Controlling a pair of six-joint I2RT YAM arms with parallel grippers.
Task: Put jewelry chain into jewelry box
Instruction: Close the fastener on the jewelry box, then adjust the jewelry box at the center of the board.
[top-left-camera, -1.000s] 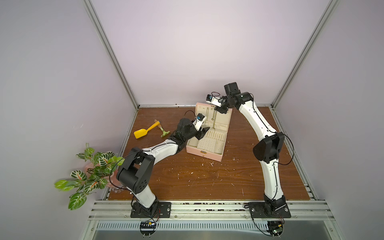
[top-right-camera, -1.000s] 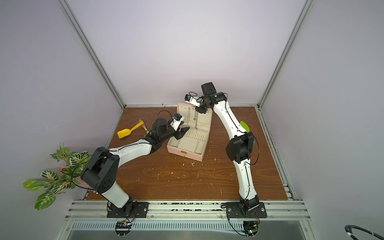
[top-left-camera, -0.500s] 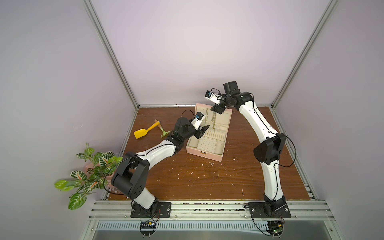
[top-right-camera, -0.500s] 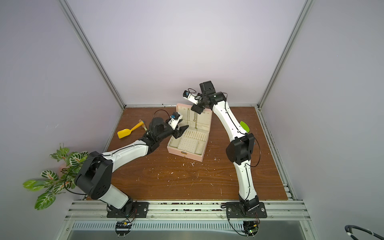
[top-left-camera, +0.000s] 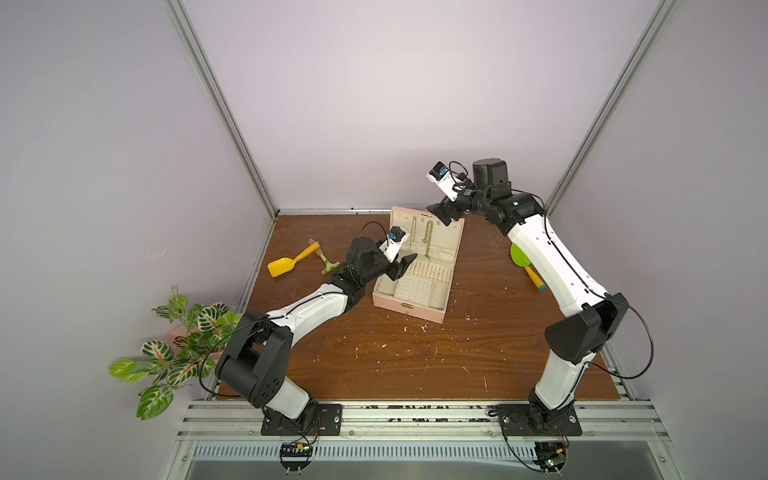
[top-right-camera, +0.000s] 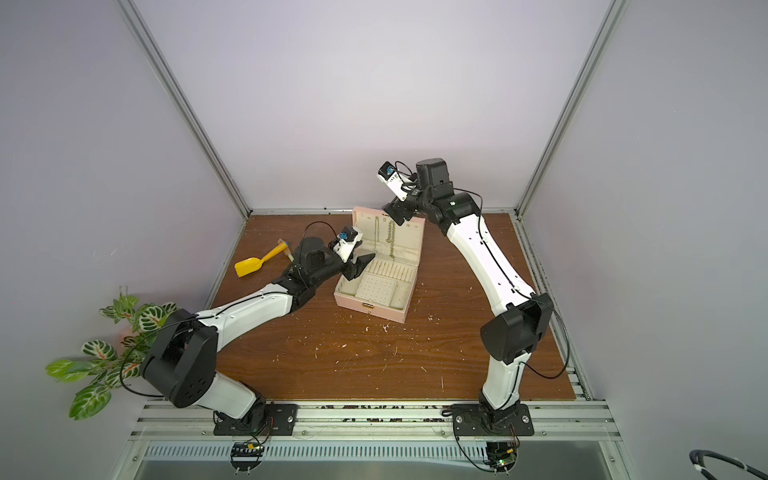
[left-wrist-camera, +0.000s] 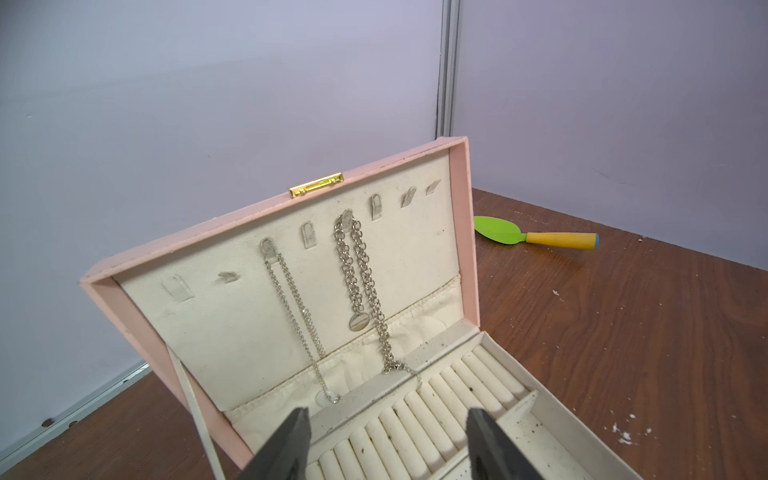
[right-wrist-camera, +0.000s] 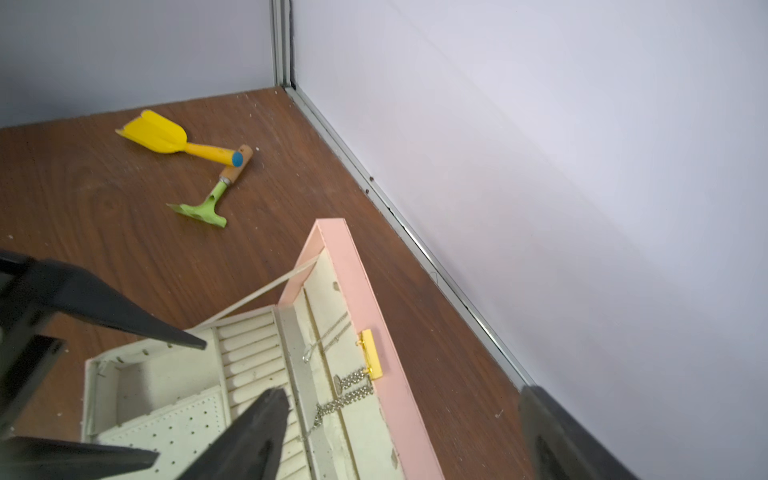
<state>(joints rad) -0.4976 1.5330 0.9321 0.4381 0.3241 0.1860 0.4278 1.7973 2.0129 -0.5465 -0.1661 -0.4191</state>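
Your jewelry chain hangs from a hook inside the jewelry box lid, tail draped onto the ring rolls. Right claw gapes empty above the lid rim, left claw spread, empty too. Looks placed; only pulling clear remains.
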